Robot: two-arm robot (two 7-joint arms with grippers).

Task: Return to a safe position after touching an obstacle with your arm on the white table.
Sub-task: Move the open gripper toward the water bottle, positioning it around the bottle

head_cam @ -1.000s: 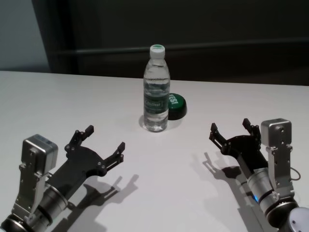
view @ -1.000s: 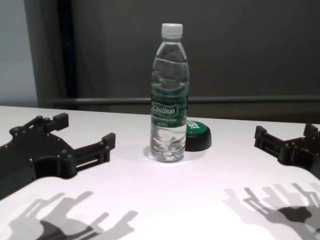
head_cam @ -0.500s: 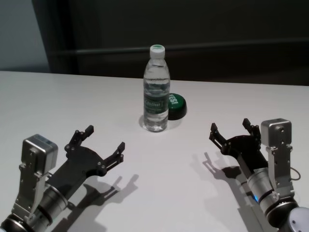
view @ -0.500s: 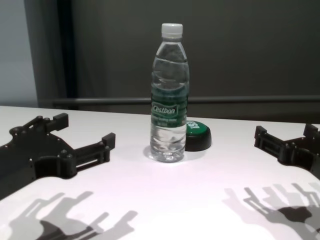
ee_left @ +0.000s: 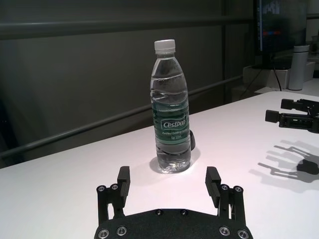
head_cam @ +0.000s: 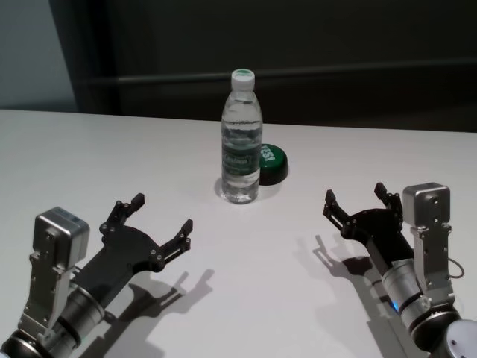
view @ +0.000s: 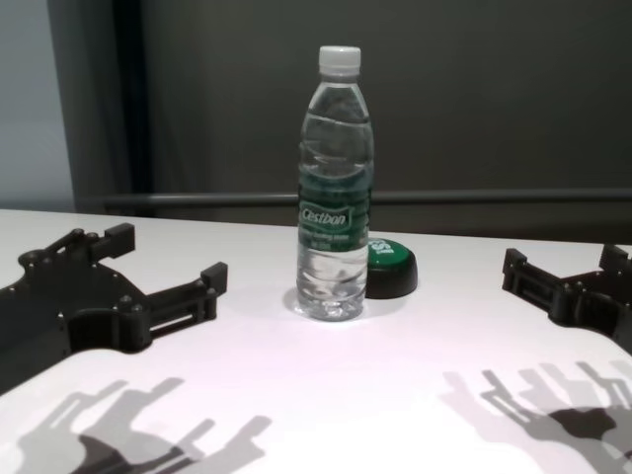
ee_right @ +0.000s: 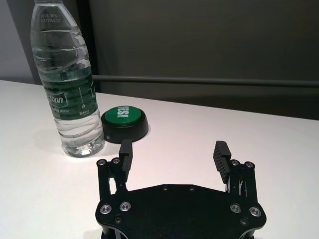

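The obstacle, a tall clear water bottle (head_cam: 241, 138) (view: 335, 188) (ee_left: 171, 107) (ee_right: 69, 82) with a white cap and green label, stands upright on the white table (head_cam: 89, 156) near its far middle. My left gripper (head_cam: 160, 214) (view: 168, 262) (ee_left: 170, 181) hovers open near the table's front left, well short of the bottle and touching nothing. Over the front right, my right gripper (head_cam: 355, 198) (view: 561, 267) (ee_right: 173, 152) is open and empty too, apart from the bottle.
A low black button with a green top (head_cam: 270, 163) (view: 390, 269) (ee_right: 124, 121) sits just behind and right of the bottle. A dark wall with a rail runs behind the table's far edge. Broad bare tabletop lies between the two grippers.
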